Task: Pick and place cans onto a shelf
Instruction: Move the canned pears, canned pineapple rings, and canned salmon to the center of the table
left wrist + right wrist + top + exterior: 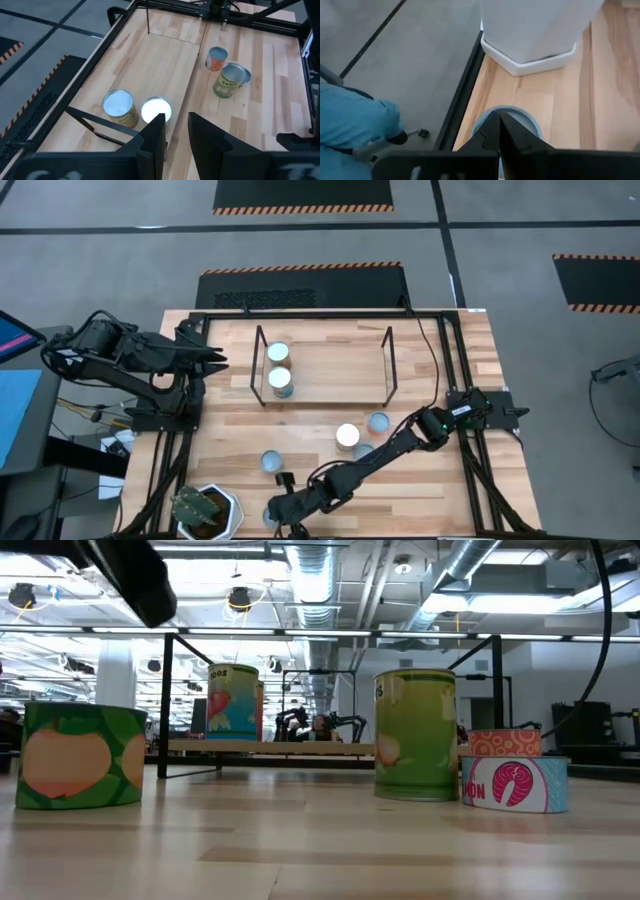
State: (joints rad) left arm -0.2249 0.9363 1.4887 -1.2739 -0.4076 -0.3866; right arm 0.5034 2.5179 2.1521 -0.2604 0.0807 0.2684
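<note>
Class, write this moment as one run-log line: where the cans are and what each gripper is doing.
shelf: two cans | right gripper: shut, above can by plant pot | left gripper: open, waiting near shelf

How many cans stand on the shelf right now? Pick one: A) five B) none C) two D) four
C: in the high view two cans stand side by side at the left end of the shelf; the other cans are on the table.
</note>
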